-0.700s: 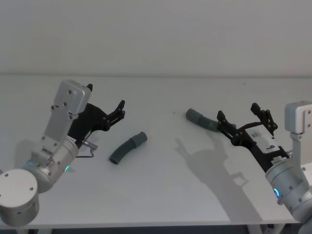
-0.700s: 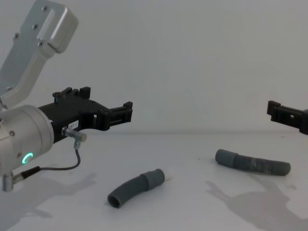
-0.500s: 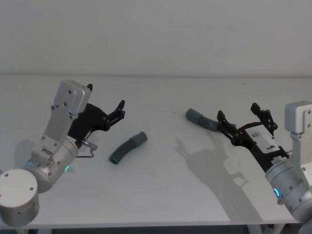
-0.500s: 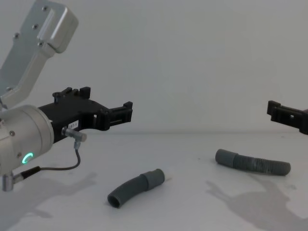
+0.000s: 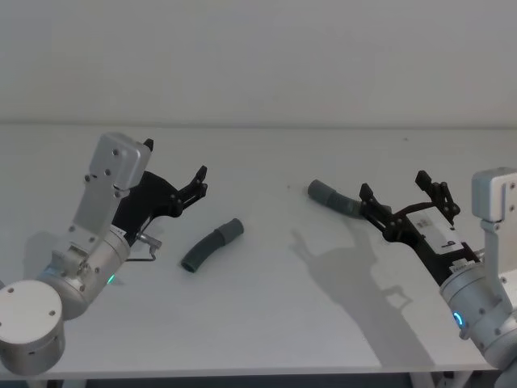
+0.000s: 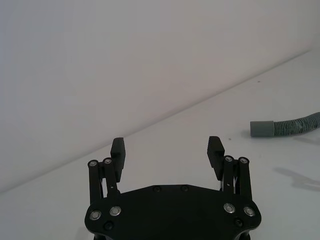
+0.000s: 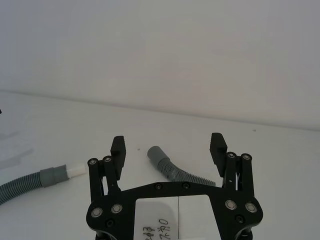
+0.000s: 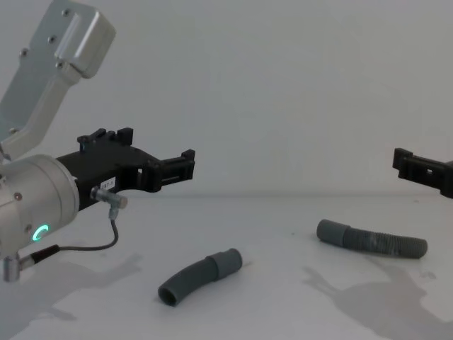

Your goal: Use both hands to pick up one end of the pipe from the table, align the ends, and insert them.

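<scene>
Left tool (image 5: pixel 174 160) hovers near short pipe (image 5: pixel 212 245); right tool (image 5: pixel 393 184) above longer pipe (image 5: pixel 327 196).

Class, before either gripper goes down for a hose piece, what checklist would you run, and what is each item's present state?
1. Left gripper open: ok.
2. Right gripper open: ok.
3. Short hose lying free on the table: ok.
4. Longer hose cuff centred ahead of the right gripper: ok.
5. Left gripper aimed at the short hose: not ok, it points level, high above the table.
6. Hose ends aligned: not ok, they lie apart.

Ribbed short hose (image 5: pixel 212 246) (matte table (image 5: pixel 266 323))
</scene>
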